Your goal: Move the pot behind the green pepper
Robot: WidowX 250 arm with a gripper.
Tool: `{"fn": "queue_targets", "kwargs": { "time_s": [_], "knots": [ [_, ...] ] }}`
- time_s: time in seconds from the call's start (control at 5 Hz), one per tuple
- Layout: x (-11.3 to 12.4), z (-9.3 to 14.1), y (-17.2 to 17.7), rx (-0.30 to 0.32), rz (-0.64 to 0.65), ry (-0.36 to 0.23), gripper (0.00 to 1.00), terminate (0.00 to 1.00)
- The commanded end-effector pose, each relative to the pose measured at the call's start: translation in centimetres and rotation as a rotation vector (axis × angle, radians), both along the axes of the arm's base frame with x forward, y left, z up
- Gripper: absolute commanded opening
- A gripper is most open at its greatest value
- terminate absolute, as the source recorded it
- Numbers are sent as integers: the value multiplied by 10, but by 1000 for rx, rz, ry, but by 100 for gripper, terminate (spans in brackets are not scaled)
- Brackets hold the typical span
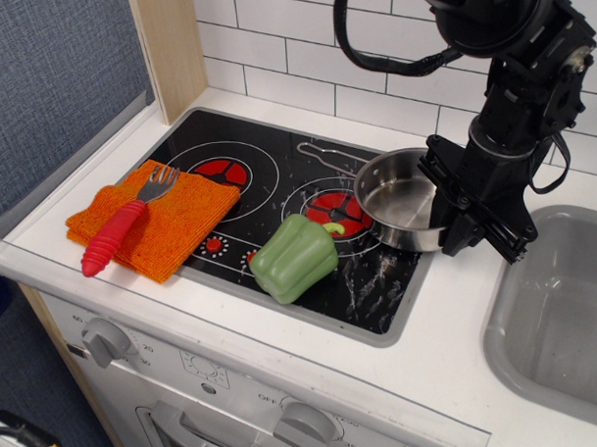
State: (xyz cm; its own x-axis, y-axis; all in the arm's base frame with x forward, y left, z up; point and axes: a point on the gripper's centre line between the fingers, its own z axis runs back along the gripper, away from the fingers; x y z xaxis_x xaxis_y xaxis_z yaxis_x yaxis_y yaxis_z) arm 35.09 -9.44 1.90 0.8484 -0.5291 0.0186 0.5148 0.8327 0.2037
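The shiny silver pot (401,205) sits low over the black stove's right side, its thin wire handle (328,156) pointing back left. My black gripper (445,211) is shut on the pot's right rim. The light green pepper (294,258) lies on the stove near its front edge, to the front left of the pot, a short gap between them. The fingertips are partly hidden behind the pot's rim.
An orange cloth (153,220) with a red-handled fork (122,228) lies on the stove's left side. A grey sink basin (562,317) is at the right. A white tiled wall (302,57) runs behind, and a wooden post (170,51) stands at the back left.
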Motion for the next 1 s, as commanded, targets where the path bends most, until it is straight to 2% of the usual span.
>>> {"fn": "queue_targets", "kwargs": {
  "time_s": [0.0,0.4,0.6,0.8],
  "knots": [
    [1,27,10,-70,24,-49,100,0],
    [-18,70,26,-220,166,-163,100,0],
    [-26,74,49,-222,257,-146,100,0],
    [-30,65,61,-191,264,-119,100,0]
  ]
}}
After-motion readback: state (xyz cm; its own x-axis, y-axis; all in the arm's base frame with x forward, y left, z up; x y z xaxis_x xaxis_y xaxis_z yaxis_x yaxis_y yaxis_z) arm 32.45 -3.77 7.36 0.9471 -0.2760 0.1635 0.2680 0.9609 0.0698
